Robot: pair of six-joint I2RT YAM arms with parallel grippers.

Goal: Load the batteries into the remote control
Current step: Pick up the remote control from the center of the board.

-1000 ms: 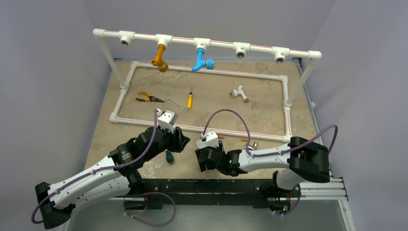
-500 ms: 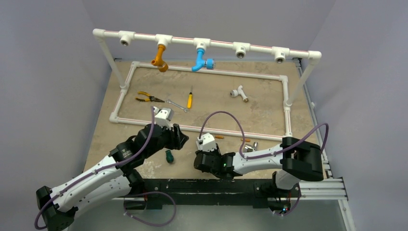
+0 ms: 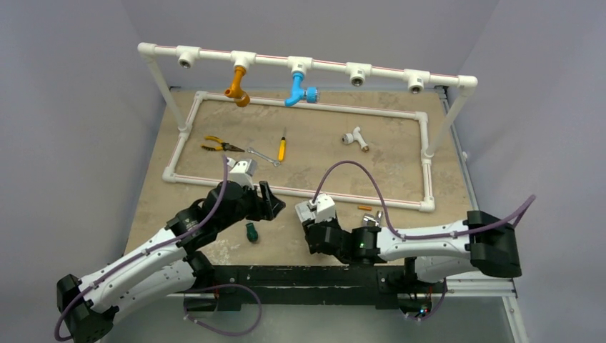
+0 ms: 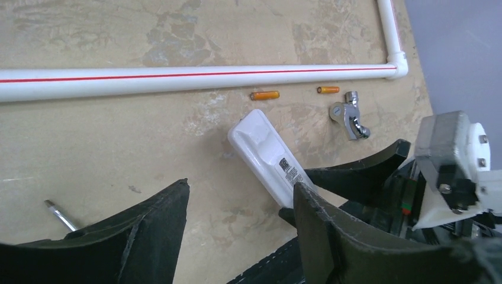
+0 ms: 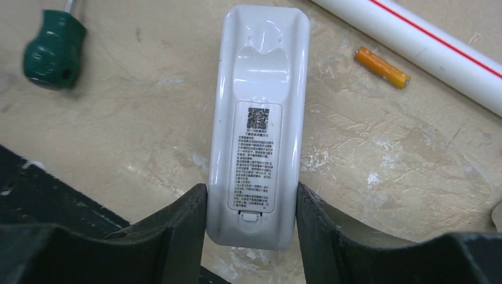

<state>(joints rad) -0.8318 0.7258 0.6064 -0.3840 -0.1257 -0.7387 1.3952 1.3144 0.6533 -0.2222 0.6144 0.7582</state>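
The white remote control (image 5: 258,118) lies back up, its labelled battery cover closed. My right gripper (image 5: 251,192) is shut on its near end, one finger on each long side. In the left wrist view the remote (image 4: 265,154) shows just beyond the fingertips of my open, empty left gripper (image 4: 240,213), whose right finger overlaps its end. Two orange batteries (image 4: 264,95) (image 4: 328,90) lie on the table by the white pipe; one shows in the right wrist view (image 5: 382,68). In the top view the left gripper (image 3: 270,204) and right gripper (image 3: 312,232) are close together, and the remote is hidden.
A green screwdriver handle (image 3: 251,231) lies between the arms. A metal fitting (image 4: 349,113) lies near the batteries. The white pipe frame (image 3: 357,196) runs just beyond. Pliers (image 3: 218,146), a yellow screwdriver (image 3: 281,148) and a white pipe fitting (image 3: 354,137) lie inside it.
The right arm's elbow swung out to the right and its gripper shifted slightly right. The left gripper barely moved.
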